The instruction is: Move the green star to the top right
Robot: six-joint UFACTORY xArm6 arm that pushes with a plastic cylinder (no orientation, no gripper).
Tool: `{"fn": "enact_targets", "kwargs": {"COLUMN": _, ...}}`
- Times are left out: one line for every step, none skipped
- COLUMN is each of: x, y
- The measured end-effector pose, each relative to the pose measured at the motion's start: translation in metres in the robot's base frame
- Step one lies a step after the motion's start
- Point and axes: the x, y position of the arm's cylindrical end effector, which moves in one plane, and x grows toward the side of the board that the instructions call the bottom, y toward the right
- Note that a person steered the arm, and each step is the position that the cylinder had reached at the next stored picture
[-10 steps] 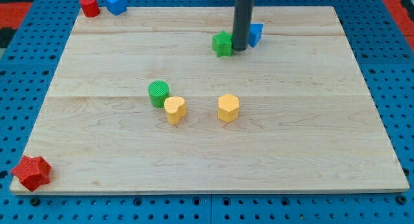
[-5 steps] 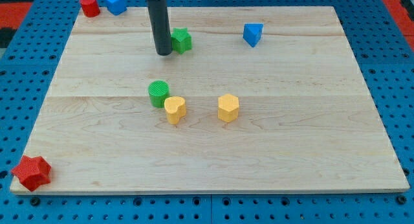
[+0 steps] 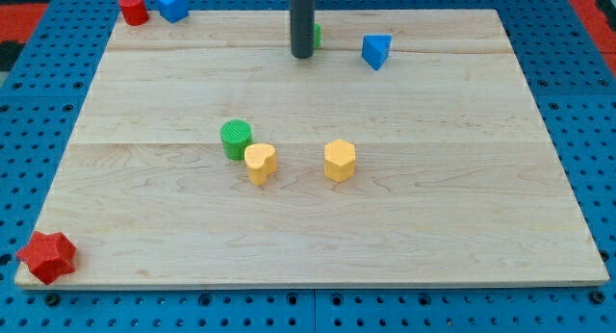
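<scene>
The green star point(image 3: 317, 36) is almost wholly hidden behind my dark rod; only a green sliver shows at the rod's right side, near the view's top centre. My tip point(image 3: 302, 55) rests on the board just left of and in front of the star, touching or nearly touching it. A blue triangular block point(image 3: 376, 51) lies to the right of the star, a short gap away.
A green cylinder point(image 3: 236, 139), a yellow heart point(image 3: 260, 164) and a yellow hexagon point(image 3: 340, 161) sit mid-board. A red cylinder point(image 3: 133, 8) and a blue block point(image 3: 172, 4) sit at the top left corner. A red star point(image 3: 46, 256) is at the bottom left corner.
The green star first went left, away from the blue block; now it has moved right and up. My rod swung left, then followed to the right and up, covering the star.
</scene>
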Motion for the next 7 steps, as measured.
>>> {"fn": "enact_targets", "kwargs": {"x": -0.001, "y": -0.040}}
{"fn": "enact_targets", "kwargs": {"x": -0.020, "y": -0.034}}
{"fn": "enact_targets", "kwargs": {"x": -0.025, "y": 0.005}}
{"fn": "enact_targets", "kwargs": {"x": -0.025, "y": 0.056}}
{"fn": "enact_targets", "kwargs": {"x": -0.030, "y": 0.101}}
{"fn": "enact_targets", "kwargs": {"x": -0.046, "y": 0.105}}
{"fn": "enact_targets", "kwargs": {"x": -0.054, "y": 0.119}}
